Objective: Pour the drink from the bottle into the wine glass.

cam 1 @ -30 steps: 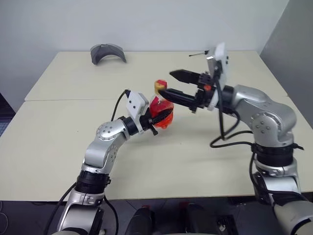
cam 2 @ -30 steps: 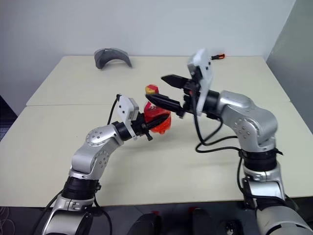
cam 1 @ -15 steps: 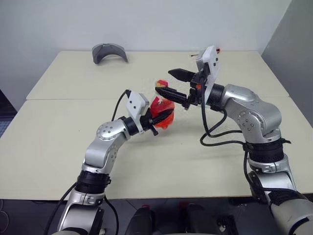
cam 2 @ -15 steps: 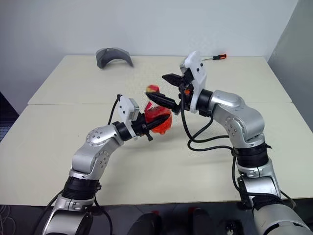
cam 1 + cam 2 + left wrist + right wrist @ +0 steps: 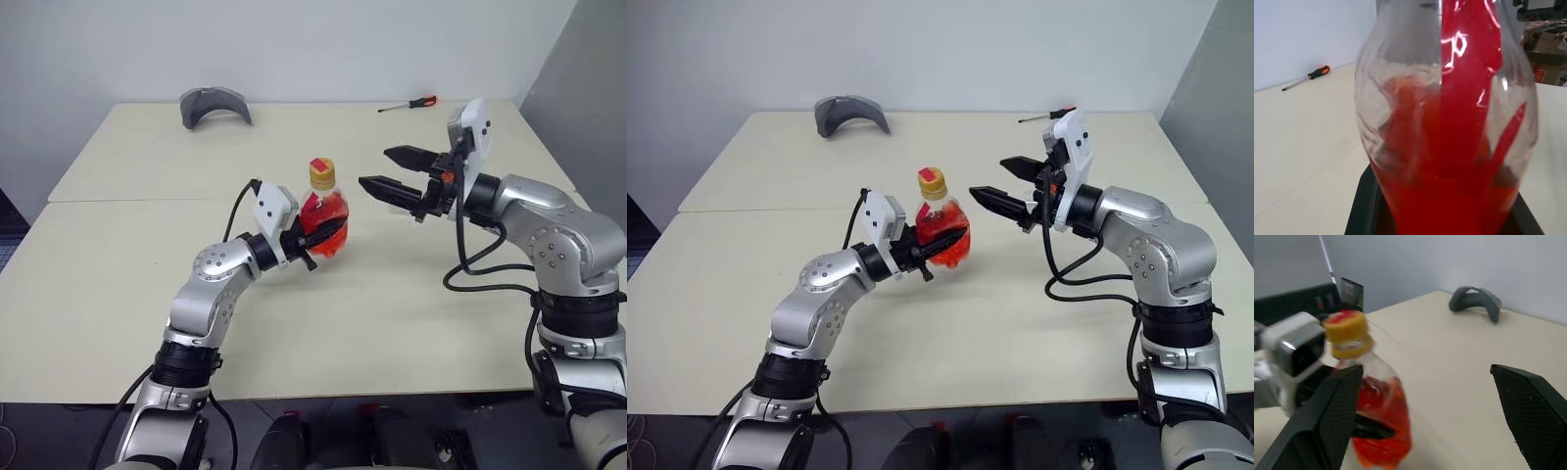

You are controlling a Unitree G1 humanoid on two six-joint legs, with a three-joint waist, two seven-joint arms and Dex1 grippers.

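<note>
Early stage: bottle gripped, cap on, nothing poured
My left gripper (image 5: pixel 315 238) is clamped tight on the lower body of the bottle (image 5: pixel 324 212), holding it upright above the table (image 5: pixel 127 245) near mid-table; the drink (image 5: pixel 1449 186) is all inside, filling roughly the lower part of the bulb. The yellow-and-red cap (image 5: pixel 321 173) sits on the neck, so uncapping is not done. My right gripper (image 5: pixel 375 170) hangs just beside the bottle at cap height, pointing at it, jaws spread wide and holding nothing, not touching the cap. I see no wine glass in any view, so I can't place the pour target. Left to do as I judge it: grab and unscrew cap, locate glass, tilt and pour. Elsewhere on the table: a grey curved part (image 5: pixel 215 104) at the far edge and a screwdriver (image 5: pixel 409 103), both well apart from the work
</note>
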